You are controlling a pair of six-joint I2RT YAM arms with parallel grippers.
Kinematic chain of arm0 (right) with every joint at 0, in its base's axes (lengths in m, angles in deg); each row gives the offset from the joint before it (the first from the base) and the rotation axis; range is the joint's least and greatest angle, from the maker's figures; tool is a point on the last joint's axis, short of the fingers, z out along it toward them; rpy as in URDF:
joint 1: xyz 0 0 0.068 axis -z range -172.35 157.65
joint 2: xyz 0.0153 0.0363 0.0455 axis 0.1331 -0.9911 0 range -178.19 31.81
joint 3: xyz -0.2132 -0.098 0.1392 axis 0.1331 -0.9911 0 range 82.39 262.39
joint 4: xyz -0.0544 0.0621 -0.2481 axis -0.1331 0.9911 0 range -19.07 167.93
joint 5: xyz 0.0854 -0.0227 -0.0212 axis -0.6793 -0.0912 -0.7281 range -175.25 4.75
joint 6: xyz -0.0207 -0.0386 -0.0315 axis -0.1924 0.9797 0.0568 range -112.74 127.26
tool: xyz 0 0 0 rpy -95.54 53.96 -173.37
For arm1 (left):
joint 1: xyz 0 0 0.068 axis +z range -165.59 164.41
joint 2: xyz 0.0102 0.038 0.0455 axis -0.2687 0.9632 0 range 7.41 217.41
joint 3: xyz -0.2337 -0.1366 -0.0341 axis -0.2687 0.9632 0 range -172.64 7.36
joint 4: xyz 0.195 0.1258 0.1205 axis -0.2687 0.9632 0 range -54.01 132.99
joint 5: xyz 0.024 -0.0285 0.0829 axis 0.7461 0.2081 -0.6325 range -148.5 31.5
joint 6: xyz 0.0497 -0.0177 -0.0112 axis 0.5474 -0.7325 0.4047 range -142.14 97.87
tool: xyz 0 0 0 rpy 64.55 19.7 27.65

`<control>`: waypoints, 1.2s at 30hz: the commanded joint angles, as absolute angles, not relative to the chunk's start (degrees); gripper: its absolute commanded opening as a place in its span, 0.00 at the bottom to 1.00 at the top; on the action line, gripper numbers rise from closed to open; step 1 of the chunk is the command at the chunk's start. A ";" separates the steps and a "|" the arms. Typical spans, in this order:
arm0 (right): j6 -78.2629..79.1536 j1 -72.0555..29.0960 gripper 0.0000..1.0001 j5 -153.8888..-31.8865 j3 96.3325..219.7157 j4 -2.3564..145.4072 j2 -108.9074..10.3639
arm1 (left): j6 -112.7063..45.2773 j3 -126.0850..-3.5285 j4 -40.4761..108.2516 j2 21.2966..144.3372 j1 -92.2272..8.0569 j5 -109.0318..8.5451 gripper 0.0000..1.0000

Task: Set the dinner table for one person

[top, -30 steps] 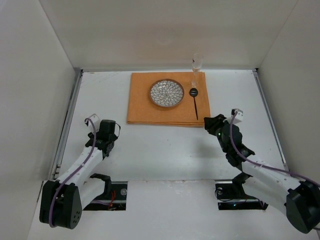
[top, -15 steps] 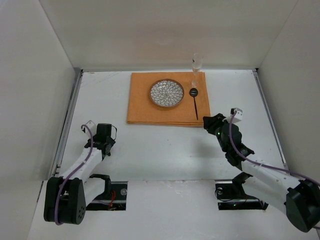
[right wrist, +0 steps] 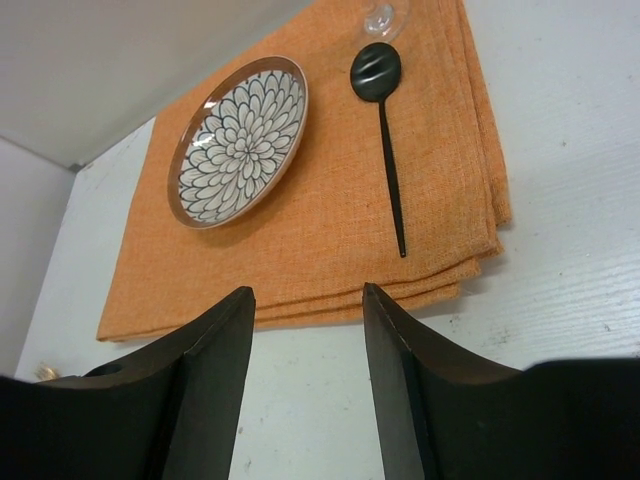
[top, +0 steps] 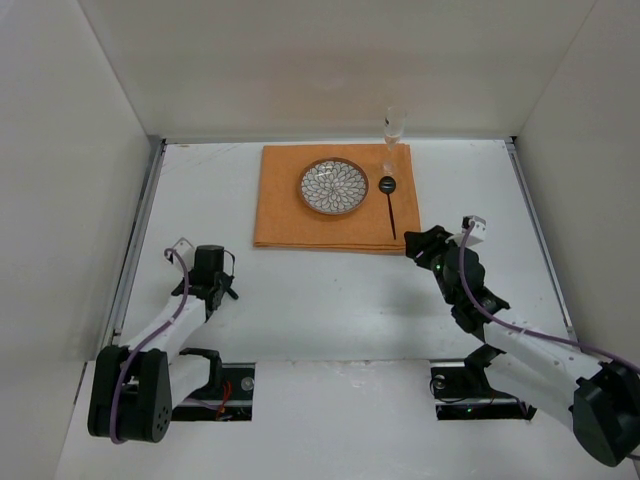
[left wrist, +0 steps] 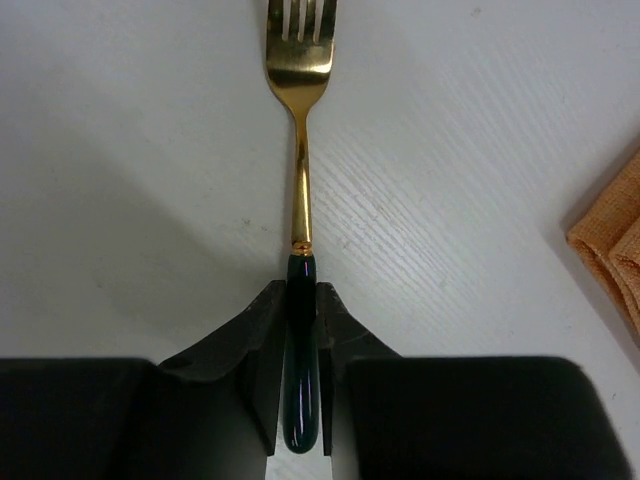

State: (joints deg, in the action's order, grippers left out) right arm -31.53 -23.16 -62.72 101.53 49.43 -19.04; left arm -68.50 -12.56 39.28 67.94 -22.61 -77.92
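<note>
Pinching the fork (left wrist: 300,150) by its dark handle in my left gripper (left wrist: 301,300), on the dinner table (top: 330,300) off the orange mat's (right wrist: 300,240) near-left corner, I should lift level and lay it on the mat, left of the plate (right wrist: 240,140). My right gripper (right wrist: 305,300) gapes empty by the mat's near-right corner.

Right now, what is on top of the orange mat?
A patterned plate, a black spoon to its right and a glass at the far right corner. The mat beneath the plate is covered.
</note>
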 commanded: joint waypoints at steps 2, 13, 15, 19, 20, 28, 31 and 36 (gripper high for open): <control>-30.88 -23.68 0.55 -61.87 103.48 46.14 -18.02 | -68.19 -10.04 40.83 69.64 -23.01 -72.75 0.03; -31.06 -23.07 0.55 -61.87 103.13 46.15 -17.76 | -63.62 -13.20 39.50 61.21 -28.88 -77.03 0.00; -31.06 -22.98 0.55 -61.87 103.13 46.06 -18.20 | -62.39 -15.21 40.73 60.15 -32.40 -80.81 0.00; -31.24 -22.89 0.55 -62.04 103.31 45.97 -19.17 | -58.10 -20.13 41.27 59.44 -38.73 -86.88 0.00; -31.24 -22.89 0.55 -62.04 103.31 45.97 -19.17 | -56.95 -21.63 40.83 60.14 -39.70 -87.42 0.00; -30.89 -23.16 0.55 -61.87 103.13 45.00 -19.95 | -50.63 -34.53 27.74 78.47 -42.09 -77.94 0.00; -30.80 -23.16 0.56 -61.78 103.57 44.92 -20.92 | -47.81 -40.26 25.45 86.31 -41.30 -75.56 0.00; -30.01 -23.77 0.56 -62.31 104.36 45.00 -22.24 | -42.97 -50.19 24.56 97.39 -39.71 -70.65 0.00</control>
